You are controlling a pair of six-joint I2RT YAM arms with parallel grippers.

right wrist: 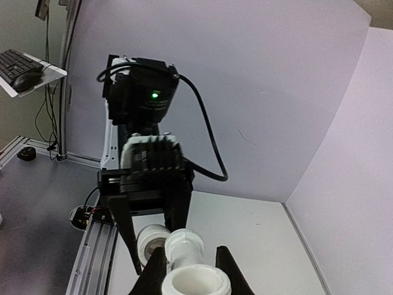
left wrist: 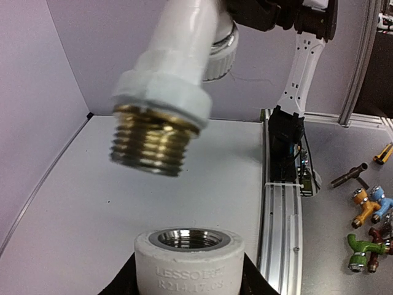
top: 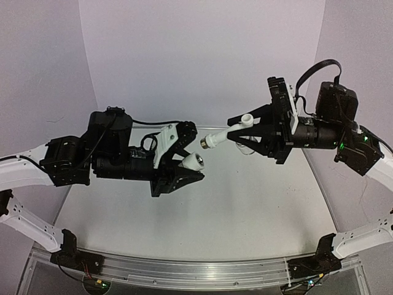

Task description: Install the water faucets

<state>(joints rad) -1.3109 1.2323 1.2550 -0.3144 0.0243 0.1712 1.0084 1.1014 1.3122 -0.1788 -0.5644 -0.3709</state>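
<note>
Top view: left gripper [top: 186, 160] pinches the fitting [top: 195, 161], right gripper [top: 237, 131] pinches the tap [top: 218, 138], its brass end near the fitting. Left wrist: the thread hangs over the fitting's bore, apart. Right wrist: tap sits between the jaws

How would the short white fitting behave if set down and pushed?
The short white fitting is probably stiff: thick plastic wall, metal threaded insert. Being cylindrical, it would likely roll on its side, not on its flat end.
</note>
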